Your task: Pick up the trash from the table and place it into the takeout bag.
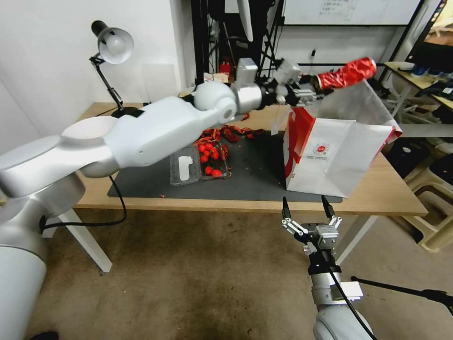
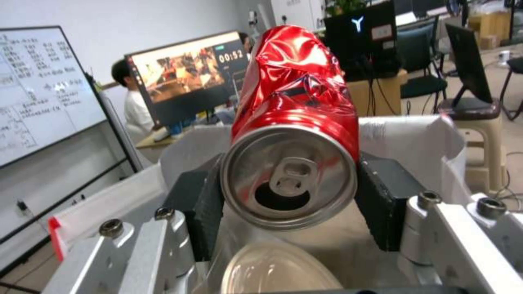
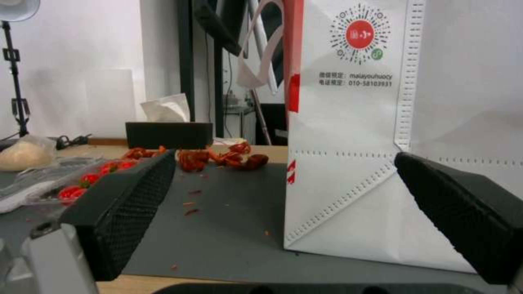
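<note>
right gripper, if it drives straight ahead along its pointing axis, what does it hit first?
Likely the takeout bag: the open right gripper faces its front panel just past the table edge. Depth is uncertain.

Left gripper (image 1: 315,88) is up above the takeout bag (image 1: 330,158), clamped on the crushed can (image 1: 348,73) — the can juts out over the bag's open mouth. The bag stands on the right end of the mat (image 1: 255,179), which lies on the tabletop (image 1: 387,189). Left of the bag, a tray of cherry tomatoes (image 1: 200,163) sits on the mat, with scraps (image 1: 231,133) strewn just behind it. A desk lamp (image 1: 111,52) stands at the tabletop's far left corner. Right gripper (image 1: 306,210) hangs before the tabletop's near edge — in front of the bag, fingers spread, holding nothing.
</note>
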{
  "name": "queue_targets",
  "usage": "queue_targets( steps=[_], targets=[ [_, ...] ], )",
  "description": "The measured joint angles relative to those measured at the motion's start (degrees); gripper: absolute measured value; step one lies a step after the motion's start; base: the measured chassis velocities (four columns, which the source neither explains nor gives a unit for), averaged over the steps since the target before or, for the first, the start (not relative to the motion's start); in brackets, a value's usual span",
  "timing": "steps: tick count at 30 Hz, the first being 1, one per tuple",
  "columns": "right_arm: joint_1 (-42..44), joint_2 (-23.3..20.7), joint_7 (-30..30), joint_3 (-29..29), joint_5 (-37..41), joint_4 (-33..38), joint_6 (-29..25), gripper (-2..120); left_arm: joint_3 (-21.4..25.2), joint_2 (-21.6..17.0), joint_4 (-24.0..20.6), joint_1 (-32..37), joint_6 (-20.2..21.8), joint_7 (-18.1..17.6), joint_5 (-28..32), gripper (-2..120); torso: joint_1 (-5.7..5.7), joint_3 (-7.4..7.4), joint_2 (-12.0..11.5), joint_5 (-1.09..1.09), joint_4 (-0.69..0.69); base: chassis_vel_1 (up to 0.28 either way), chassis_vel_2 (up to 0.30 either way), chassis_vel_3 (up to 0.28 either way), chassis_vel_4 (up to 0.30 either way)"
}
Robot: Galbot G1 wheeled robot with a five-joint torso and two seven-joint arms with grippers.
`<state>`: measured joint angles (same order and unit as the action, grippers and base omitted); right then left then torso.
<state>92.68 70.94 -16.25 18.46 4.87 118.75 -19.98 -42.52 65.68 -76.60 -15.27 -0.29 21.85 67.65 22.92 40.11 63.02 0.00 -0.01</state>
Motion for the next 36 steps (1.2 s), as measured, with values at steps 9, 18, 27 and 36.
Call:
queue_targets(
  steps=[9, 18, 27, 36],
  targets=[
    [-0.2, 0.2, 0.0, 0.1, 0.1, 0.1, 0.0, 100, -6.9, 5.0, 4.2, -4.0, 0.3, 0.4, 1.2, 63, 0.00, 0.00, 0.0, 0.03, -0.01, 0.000, 0.000, 0.000, 0.000],
    [0.1, 0.4, -0.1, 0.3, 0.1, 0.3, -0.1, 100, -8.8, 7.5, 7.2, -4.6, 0.5, 0.6, 0.2, 93, 0.00, 0.00, 0.0, 0.00, 0.01, 0.000, 0.000, 0.000, 0.000],
    [-0.1, 0.4, -0.1, 0.2, 0.2, 0.5, -0.1, 100, -6.1, 6.4, 5.9, -2.4, 0.6, -1.1, -0.2, 100, 0.00, 0.00, 0.0, 0.00, 0.00, 0.000, 0.000, 0.000, 0.000],
    [0.3, 0.2, -0.3, 0.6, 0.2, 0.7, -0.1, 100, 13.1, -3.5, -2.2, 11.6, 0.3, -13.6, 1.4, 100, 0.00, -0.01, 0.0, -0.02, 0.01, 0.000, 0.000, 0.000, 0.000]
  ],
)
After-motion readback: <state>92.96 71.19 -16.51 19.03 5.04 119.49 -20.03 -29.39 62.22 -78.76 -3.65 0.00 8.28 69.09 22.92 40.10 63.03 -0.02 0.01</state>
